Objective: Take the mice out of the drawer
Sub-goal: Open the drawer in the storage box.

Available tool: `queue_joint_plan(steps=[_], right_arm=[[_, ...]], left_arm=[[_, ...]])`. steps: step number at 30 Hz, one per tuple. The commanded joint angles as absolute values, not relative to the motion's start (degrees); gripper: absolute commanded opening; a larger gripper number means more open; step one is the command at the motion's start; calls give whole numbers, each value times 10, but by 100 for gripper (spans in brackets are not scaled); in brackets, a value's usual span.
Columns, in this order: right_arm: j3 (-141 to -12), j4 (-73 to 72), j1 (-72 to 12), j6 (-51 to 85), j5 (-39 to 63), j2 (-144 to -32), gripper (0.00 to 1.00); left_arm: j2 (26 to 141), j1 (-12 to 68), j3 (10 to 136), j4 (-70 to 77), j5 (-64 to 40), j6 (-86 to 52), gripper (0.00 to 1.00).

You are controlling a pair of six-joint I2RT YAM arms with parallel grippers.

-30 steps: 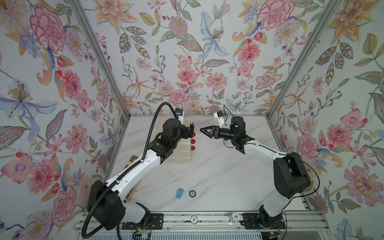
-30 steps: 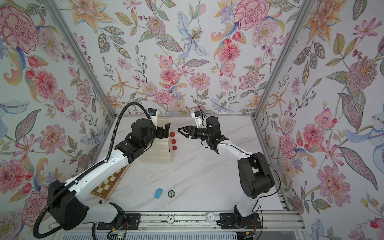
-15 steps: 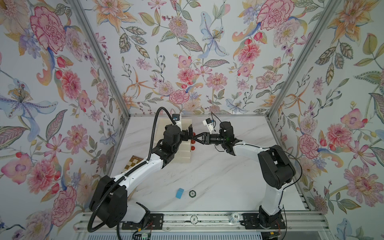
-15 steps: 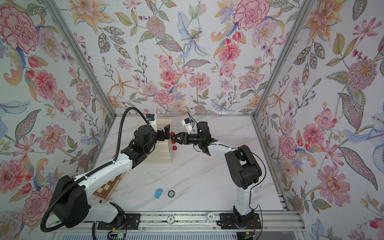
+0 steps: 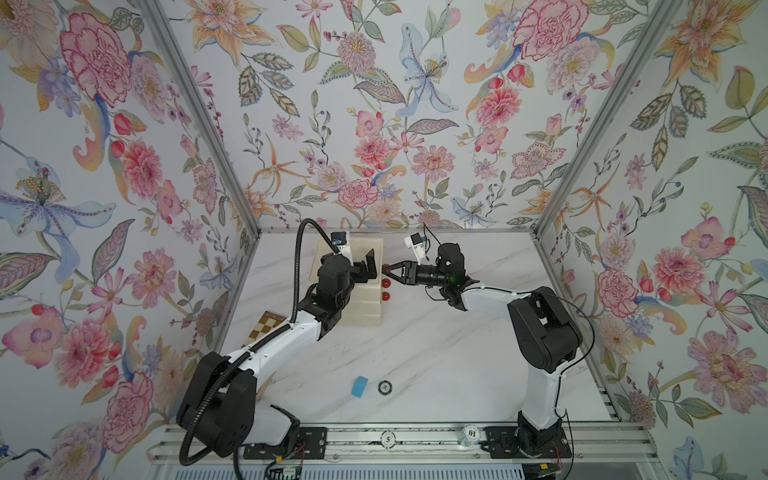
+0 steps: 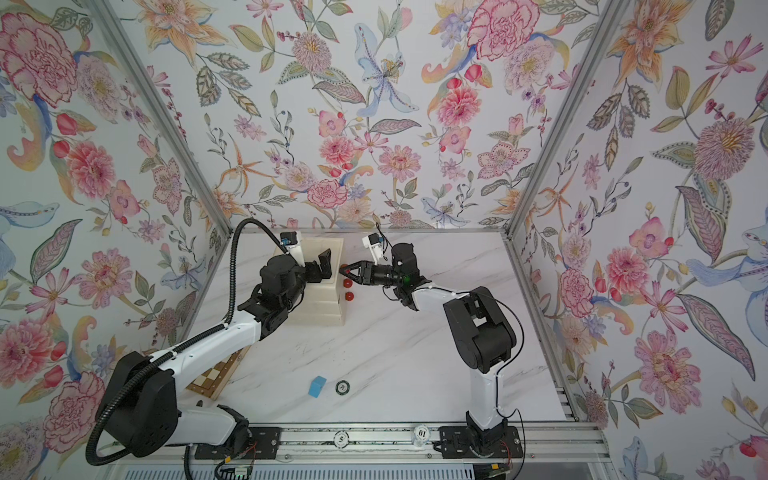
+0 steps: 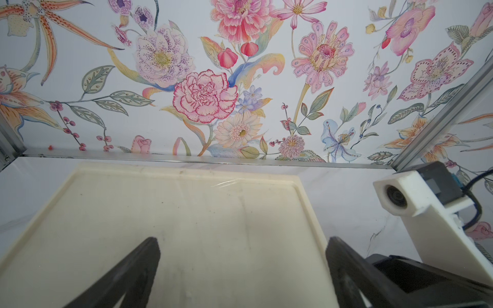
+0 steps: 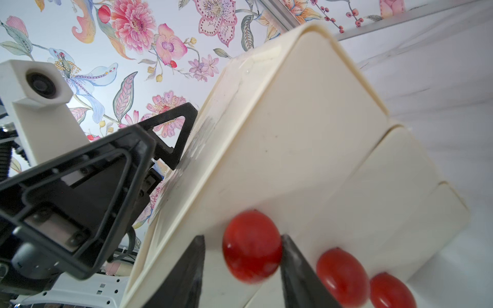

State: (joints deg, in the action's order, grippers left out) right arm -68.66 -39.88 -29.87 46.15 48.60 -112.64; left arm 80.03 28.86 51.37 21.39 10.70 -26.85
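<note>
The right gripper (image 8: 243,238) has reached the top red knob (image 8: 252,246), fingers narrowly spread around it; the left gripper (image 7: 243,240) has its fingers wide apart over the drawer unit (image 7: 213,202).

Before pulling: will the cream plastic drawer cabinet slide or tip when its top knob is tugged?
Probably slides: the cream plastic drawer cabinet looks light on the glossy marble-look tabletop. Tipping seems possible, since the round red top knob sits high. The open left hand over its top may steady it.

Blue block (image 5: 359,386) just beside round black-and-white chip (image 5: 385,387), checkered board (image 5: 264,328) well apart from both.
</note>
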Motion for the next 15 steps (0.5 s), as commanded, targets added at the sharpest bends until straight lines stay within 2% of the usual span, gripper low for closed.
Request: queue_joint_plan(steps=[1, 5, 15], right_arm=[[-702, -425, -298, 472, 487, -1135, 33], [-674, -428, -287, 479, 464, -1112, 26], [-560, -350, -177, 449, 399, -995, 22]], left_arm=[[798, 282, 492, 202, 91, -291, 100], [803, 277, 491, 202, 90, -297, 100], [812, 249, 482, 197, 81, -331, 100]])
